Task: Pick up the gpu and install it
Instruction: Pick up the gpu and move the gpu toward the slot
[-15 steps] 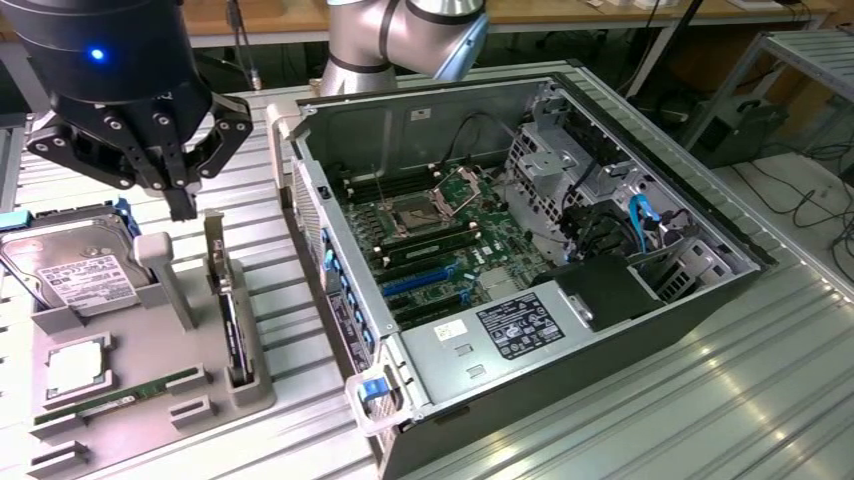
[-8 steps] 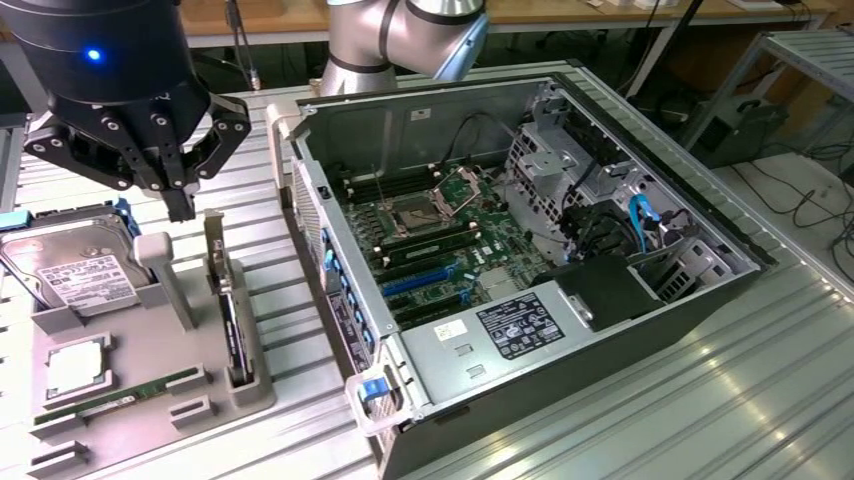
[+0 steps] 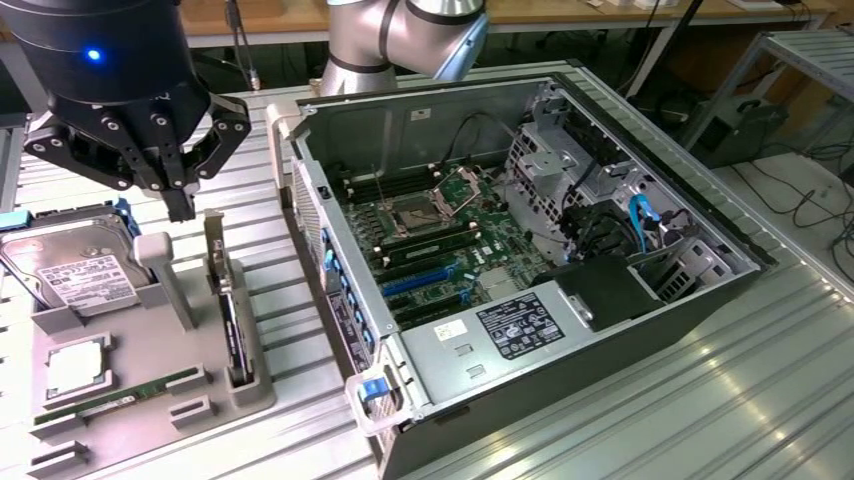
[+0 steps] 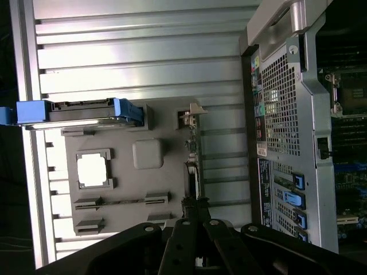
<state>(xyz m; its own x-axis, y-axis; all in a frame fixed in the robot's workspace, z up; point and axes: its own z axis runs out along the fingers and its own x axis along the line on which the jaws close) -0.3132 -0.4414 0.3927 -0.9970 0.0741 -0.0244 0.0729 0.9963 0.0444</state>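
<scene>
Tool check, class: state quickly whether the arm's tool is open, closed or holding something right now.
Tool: closed, holding nothing, close above the gpu that stands on edge in the grey tray.

Arm (image 3: 398, 38) bent — jaws downward, together

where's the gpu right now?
The gpu, a flat dark card with a silver end bracket, stands on edge in the grey tray at the exterior view's left, beside the open computer case, below the black claw.

Pincer (image 4: 196, 220) by gpu (image 4: 192, 175) on edge in gray tray (image 4: 166, 189), PC case (image 4: 287, 114) alongside
</scene>
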